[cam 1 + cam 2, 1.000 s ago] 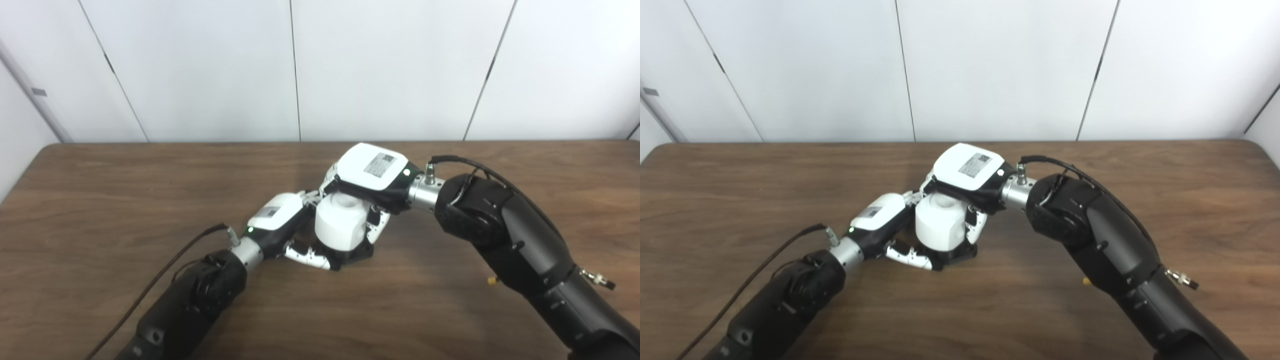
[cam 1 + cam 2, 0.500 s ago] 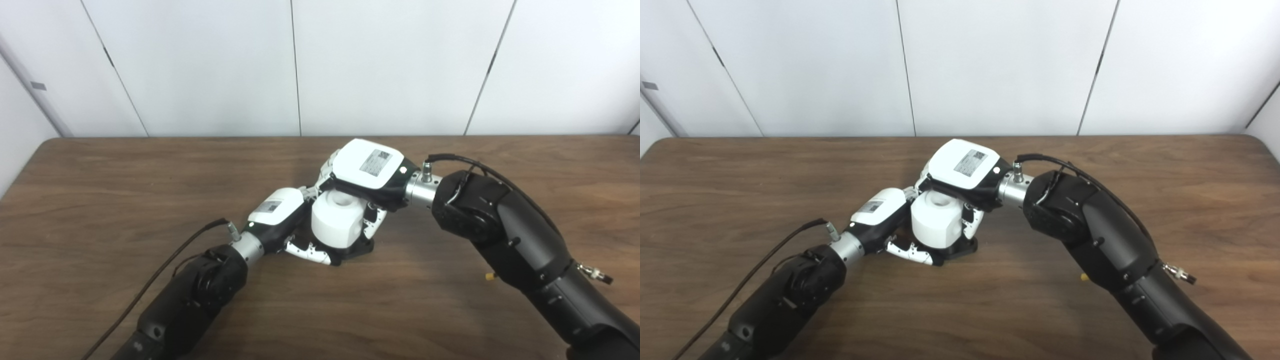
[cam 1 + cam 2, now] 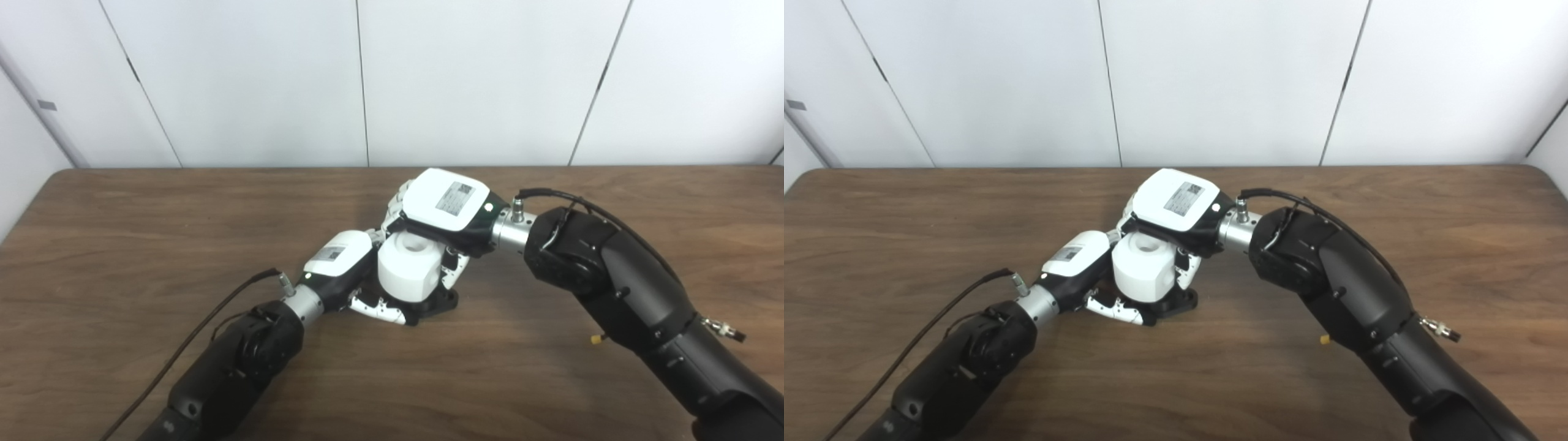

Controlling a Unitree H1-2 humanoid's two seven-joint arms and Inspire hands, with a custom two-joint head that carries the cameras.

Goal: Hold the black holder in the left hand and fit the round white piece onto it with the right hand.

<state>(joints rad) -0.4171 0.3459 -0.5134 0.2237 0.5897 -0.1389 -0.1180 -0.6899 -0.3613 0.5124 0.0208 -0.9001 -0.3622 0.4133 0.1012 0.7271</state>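
Left eye view: white piece [image 3: 408, 268] sits further left on black holder [image 3: 436, 304] than before.

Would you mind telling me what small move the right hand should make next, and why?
Probably press straight down: the round white piece sits upright atop the black holder, gripped by the right hand, while the left hand steadies the holder.

Bright, even overhead light; soft shadows, slight blur, no glare.
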